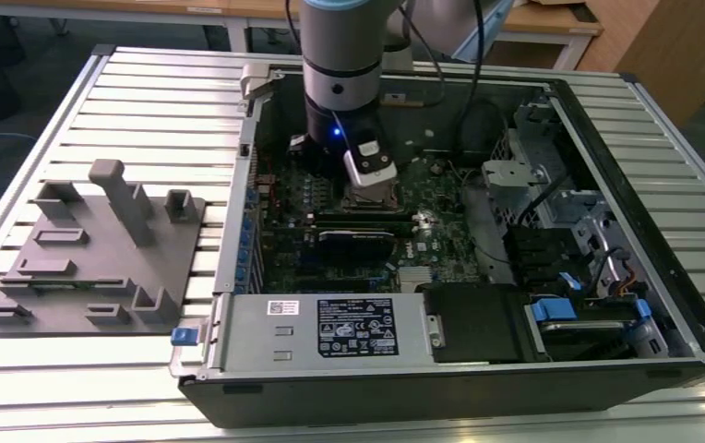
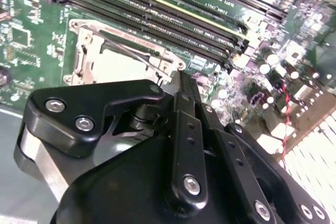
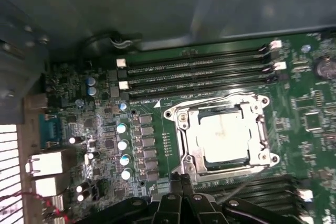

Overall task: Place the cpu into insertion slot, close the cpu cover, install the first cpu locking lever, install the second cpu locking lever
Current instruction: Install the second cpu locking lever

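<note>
Already cpu (image 3: 223, 137) under closed cpu cover (image 3: 258, 129)

cpu (image 3: 223, 137) in insertion slot (image 3: 185, 141), cpu cover (image 3: 257, 113) over it; memory slots (image 3: 199, 72) beside; tool (image 3: 181, 178) above slot's edge

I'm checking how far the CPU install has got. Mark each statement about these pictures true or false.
1. The square silver-tan cpu lies in the insertion slot: true.
2. The thin silver metal cpu cover frames the chip, closed over it: true.
3. The black pincer is far from the socket, over the grey plastic fixture tray: false, it hangs right beside the socket, inside the black computer case.
4. The long black memory slots hold cards: false, they look empty.
</note>
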Action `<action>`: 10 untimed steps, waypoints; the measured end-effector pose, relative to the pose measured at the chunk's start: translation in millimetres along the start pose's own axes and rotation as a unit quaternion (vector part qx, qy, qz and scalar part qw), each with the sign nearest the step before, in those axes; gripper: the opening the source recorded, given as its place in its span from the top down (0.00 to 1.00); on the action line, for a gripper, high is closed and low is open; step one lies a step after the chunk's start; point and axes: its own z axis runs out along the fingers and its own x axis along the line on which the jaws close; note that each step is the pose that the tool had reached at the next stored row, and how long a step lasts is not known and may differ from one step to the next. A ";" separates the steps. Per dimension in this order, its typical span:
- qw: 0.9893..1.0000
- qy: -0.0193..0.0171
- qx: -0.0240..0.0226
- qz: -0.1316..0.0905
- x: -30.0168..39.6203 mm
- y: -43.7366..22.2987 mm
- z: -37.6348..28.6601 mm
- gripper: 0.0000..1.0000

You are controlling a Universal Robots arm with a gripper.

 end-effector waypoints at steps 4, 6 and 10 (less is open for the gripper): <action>1.000 0.000 0.000 0.000 -0.6 1.1 -9.7 0.90; 1.000 0.000 0.000 0.000 -0.8 1.5 -13.5 0.90; 1.000 0.000 0.000 0.000 -1.1 2.2 -20.4 0.90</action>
